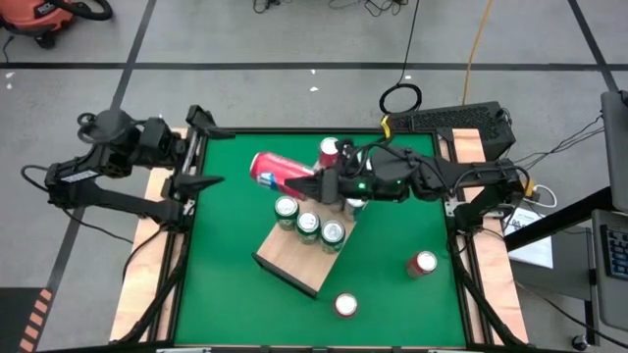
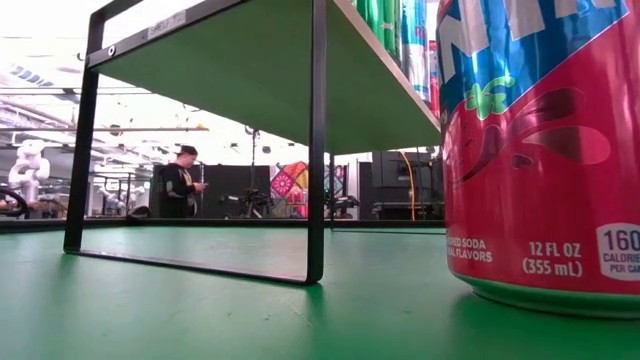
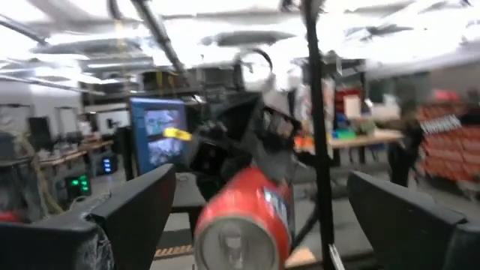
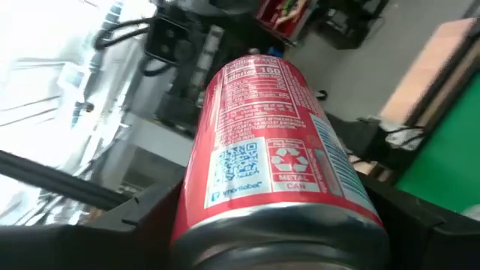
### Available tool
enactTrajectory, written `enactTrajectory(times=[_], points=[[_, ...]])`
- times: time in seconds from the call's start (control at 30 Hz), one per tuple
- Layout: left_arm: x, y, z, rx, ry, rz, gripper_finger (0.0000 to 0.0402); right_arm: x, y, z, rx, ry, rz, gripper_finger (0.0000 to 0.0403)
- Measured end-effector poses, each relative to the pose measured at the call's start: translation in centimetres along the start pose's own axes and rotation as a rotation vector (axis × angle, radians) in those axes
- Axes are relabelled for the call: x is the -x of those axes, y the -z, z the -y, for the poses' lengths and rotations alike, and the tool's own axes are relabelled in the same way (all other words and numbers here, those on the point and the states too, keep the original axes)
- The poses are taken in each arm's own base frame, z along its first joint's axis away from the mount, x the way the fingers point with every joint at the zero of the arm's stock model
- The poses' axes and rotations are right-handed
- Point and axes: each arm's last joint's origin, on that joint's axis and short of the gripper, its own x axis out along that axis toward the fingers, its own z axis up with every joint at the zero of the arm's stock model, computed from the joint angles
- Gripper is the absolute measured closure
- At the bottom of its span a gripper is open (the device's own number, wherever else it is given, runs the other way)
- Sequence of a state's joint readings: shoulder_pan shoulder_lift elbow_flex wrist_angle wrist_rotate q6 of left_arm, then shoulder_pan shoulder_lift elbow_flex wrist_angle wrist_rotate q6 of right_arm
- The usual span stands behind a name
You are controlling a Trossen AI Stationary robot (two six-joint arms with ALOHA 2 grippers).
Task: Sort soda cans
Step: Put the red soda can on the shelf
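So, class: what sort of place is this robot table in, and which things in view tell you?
Probably a robotics lab or workshop: a lit computer monitor on a bench, an orange shop vacuum on the grey floor, and a white humanoid robot standing in the background.

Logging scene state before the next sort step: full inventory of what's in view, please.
red can held sideways: 1, red, in the right gripper above the mat
green cans: 3, green, upright in a row on the wooden board
red cans on the mat: 2, red, upright, near right part
red can: 1, red, upright at the far edge
wooden board: 1, light wood, mid-mat
green mat: 1, green
person: 1, dark clothes, background
left gripper: open, left edge
right gripper: shut on the can
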State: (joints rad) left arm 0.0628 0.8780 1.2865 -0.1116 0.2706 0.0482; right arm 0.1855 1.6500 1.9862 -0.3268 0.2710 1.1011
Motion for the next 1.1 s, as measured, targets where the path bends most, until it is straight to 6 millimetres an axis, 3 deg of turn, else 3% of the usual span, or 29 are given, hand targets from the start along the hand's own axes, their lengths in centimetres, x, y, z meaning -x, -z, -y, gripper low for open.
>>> enactTrajectory(times=[0.23,0.43,0.67,0.9,1.1], points=[[-0.2,0.7,0.5,-0.204,0.066,-0.055,0.0008,-0.6,-0.8,-0.3,-0.028,-0.075,0.042,0.0108],[-0.7,1.0,0.3,-0.347,0.024,-0.074,0.0008,-2.2,-0.1,0.6,-0.042,-0.087,0.008,0.0108],[-1.9,2.1,0.3,-0.332,0.097,-0.099,0.0008,-3.6,0.7,1.1,-0.066,-0.126,-0.020,0.0108],[-1.8,2.8,0.4,-0.255,0.130,-0.175,0.0009,-3.9,0.8,1.0,-0.069,-0.164,-0.022,0.0108],[-1.8,2.6,0.4,-0.206,0.145,-0.154,0.0044,-3.9,0.9,0.9,-0.064,-0.174,-0.045,0.0108]])
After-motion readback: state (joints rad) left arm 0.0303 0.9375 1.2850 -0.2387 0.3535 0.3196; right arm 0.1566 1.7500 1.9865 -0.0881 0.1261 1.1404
